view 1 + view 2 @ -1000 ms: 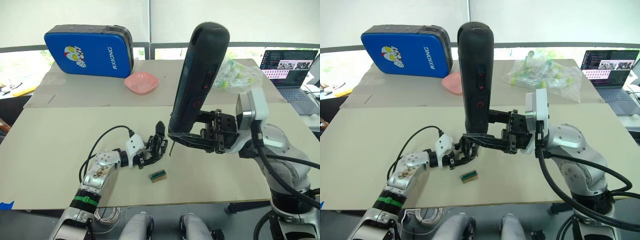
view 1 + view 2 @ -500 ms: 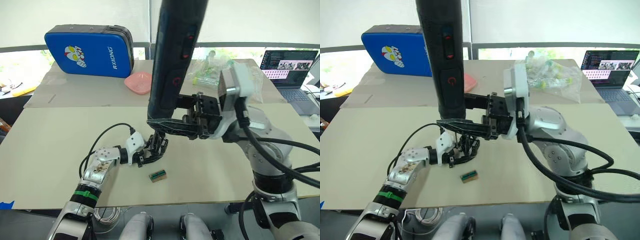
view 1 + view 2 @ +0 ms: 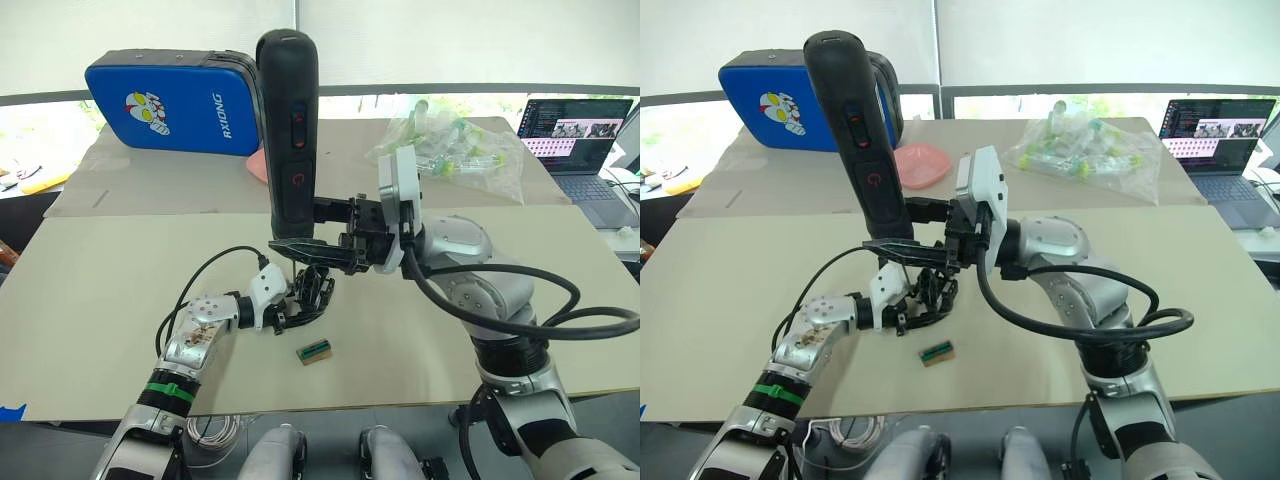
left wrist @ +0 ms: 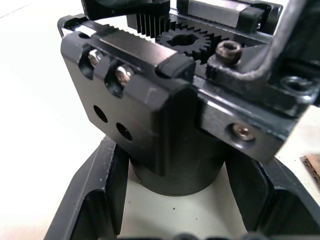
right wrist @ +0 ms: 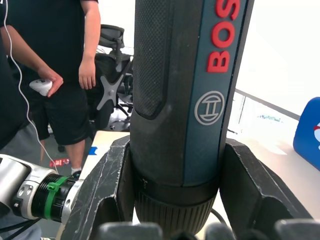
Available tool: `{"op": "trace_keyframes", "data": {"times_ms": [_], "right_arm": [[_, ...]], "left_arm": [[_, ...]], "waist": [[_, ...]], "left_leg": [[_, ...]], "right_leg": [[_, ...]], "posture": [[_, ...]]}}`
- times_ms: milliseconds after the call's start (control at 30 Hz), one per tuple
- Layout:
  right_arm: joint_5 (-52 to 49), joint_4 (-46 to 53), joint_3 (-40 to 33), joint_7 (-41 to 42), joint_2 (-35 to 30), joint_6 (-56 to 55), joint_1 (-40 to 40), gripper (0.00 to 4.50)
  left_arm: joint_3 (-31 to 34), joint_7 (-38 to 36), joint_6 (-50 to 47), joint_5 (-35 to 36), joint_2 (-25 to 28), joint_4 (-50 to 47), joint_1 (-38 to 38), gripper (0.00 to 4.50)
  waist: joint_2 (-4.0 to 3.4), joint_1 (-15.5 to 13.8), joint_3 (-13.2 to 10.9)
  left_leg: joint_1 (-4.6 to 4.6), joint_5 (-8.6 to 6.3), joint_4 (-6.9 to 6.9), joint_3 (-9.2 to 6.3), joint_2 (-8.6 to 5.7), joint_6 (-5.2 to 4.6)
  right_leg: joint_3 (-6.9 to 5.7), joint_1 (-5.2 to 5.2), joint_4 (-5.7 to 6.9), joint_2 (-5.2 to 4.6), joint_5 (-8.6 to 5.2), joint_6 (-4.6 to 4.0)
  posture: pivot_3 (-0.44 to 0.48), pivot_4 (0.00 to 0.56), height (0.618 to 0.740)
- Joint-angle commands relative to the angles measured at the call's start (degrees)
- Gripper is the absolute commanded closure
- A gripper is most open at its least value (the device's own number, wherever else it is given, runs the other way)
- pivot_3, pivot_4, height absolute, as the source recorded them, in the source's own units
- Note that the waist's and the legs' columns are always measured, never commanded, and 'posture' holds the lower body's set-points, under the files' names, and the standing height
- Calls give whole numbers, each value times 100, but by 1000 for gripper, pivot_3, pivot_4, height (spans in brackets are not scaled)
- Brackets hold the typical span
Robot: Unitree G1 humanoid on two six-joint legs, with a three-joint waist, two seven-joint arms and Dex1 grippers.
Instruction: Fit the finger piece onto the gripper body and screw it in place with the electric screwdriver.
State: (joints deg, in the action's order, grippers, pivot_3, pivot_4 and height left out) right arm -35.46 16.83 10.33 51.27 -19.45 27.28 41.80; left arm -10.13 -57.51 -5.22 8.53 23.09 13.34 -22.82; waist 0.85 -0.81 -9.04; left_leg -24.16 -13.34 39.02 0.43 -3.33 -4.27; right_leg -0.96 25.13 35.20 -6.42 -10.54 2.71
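The electric screwdriver (image 3: 289, 130), a long black tool with red markings, stands upright with my right gripper (image 3: 300, 247) shut around its lower end. Its fingers (image 5: 102, 190) press the barrel (image 5: 185, 100) from both sides. The bit end hangs just above the gripper body (image 3: 312, 293), a small black mechanism resting on the table with my left gripper (image 3: 290, 310) shut on its base. The left wrist view shows the body's gear, rack teeth and screw heads (image 4: 165, 95) between my left fingers (image 4: 90, 200). I cannot tell the finger piece apart from the body.
A small tan-and-green block (image 3: 315, 351) lies on the table just in front of the body. At the back are a blue case (image 3: 175, 100), a pink bowl (image 3: 923, 163) and a bag of small parts (image 3: 450, 150). A laptop (image 3: 575, 125) sits far right. A person (image 5: 60, 60) stands beyond the table.
My right arm swung the screwdriver left and brought it from tilted to upright over the gripper body. The left gripper kept hold of the body in place.
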Motion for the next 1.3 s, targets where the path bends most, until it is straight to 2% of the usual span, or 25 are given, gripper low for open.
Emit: {"op": "trace_keyframes", "data": {"times_ms": [33, 1300], "right_arm": [[87, 60, -91, 68, 98, -320, 76, 2542], [390, 4, 25, 177, 229, -172, -81, 2542]], "left_arm": [[-73, 3, -90, -17, 23, -80, 101, 2198], [-78, -17, -179, 31, 156, -159, 279, 2198]], "waist": [[0, 4, 0], [-1, 38, 1]], "left_leg": [[0, 0, 0, 0, 0, 0], [2, 1, -3, 0, 1, 2]], "right_leg": [[0, 0, 0, 0, 0, 0], [2, 4, 2, 5, 0, 0]], "posture": [[0, 150, 740], [0, 150, 740]]}}
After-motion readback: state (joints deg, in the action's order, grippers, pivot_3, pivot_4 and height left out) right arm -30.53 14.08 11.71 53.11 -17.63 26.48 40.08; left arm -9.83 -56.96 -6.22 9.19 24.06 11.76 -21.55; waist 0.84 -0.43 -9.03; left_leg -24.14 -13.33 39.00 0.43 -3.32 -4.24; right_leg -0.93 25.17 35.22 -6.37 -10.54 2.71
